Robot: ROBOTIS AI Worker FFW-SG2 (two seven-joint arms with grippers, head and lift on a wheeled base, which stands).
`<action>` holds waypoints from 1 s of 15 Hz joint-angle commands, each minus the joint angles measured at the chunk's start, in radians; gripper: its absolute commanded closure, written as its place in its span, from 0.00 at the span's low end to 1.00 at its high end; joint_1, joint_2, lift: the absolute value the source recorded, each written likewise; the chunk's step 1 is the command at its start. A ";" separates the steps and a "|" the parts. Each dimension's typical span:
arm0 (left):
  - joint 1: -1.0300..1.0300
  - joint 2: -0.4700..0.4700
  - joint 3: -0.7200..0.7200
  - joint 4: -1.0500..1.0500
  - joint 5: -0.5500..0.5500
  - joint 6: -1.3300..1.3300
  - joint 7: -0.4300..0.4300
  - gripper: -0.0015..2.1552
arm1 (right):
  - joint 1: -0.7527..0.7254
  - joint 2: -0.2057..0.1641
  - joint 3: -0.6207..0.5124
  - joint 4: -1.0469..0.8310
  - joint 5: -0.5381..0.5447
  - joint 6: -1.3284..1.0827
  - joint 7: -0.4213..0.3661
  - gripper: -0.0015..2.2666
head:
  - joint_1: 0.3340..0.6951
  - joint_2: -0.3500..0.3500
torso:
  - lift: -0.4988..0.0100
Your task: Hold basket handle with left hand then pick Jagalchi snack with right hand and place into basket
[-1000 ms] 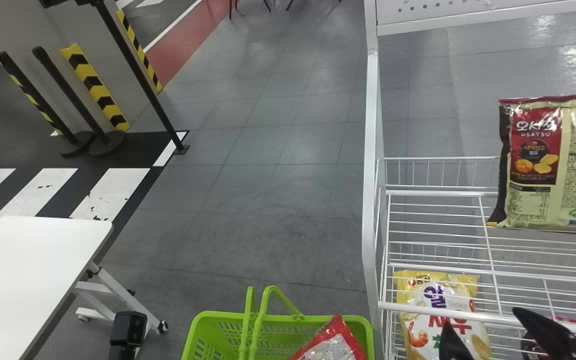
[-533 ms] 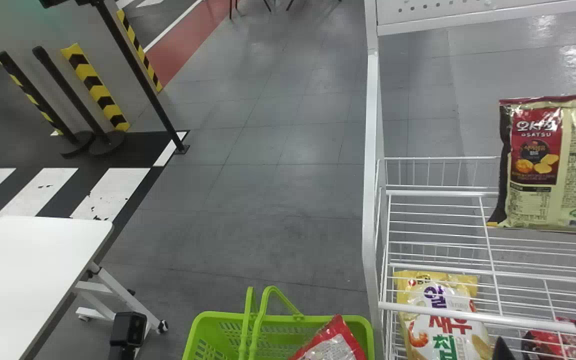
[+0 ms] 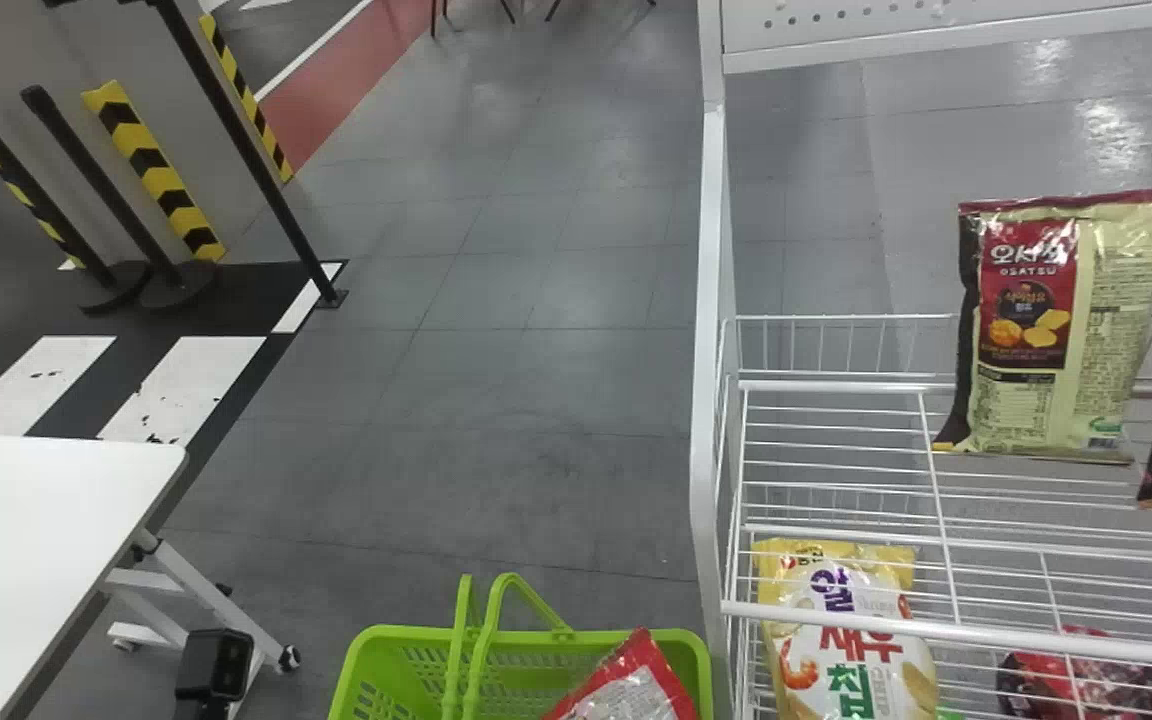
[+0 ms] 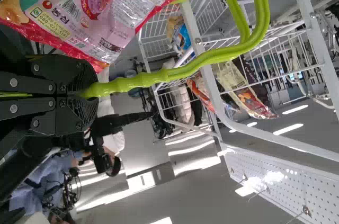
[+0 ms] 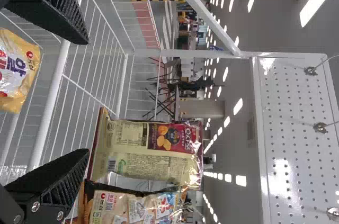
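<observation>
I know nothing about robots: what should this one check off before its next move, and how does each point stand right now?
1. Left gripper shut on the green handle: ok.
2. Right gripper open, ready to grasp: ok.
3. A snack bag between the right gripper's fingers: not ok, none is there.
4. Room in the basket beside the red bag: ok, some shows.
5. Which bag is the Jagalchi snack: cannot tell.

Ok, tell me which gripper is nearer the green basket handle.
Left. The left gripper is shut on the green basket handle itself; the right gripper is away from it, open in front of the white wire shelf.
</observation>
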 commanded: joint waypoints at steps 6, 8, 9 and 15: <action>0.000 -0.002 0.000 0.000 -0.007 0.000 -0.010 1.00 | -0.005 0.001 -0.009 0.015 -0.007 -0.003 0.008 0.03 | 1.00 0.91 | 0.96; 0.000 -0.003 0.000 0.000 -0.008 0.000 -0.010 1.00 | -0.006 0.001 -0.009 0.021 -0.007 -0.003 0.008 0.03 | 1.00 0.91 | 0.96; 0.000 -0.003 0.000 0.000 -0.008 0.000 -0.010 1.00 | -0.008 0.001 -0.009 0.025 -0.007 -0.003 0.008 0.03 | 1.00 0.91 | 0.96; 0.000 -0.003 0.001 0.001 -0.007 0.006 -0.010 1.00 | -0.012 0.001 -0.009 0.031 -0.007 -0.003 0.008 0.03 | 1.00 0.91 | 0.96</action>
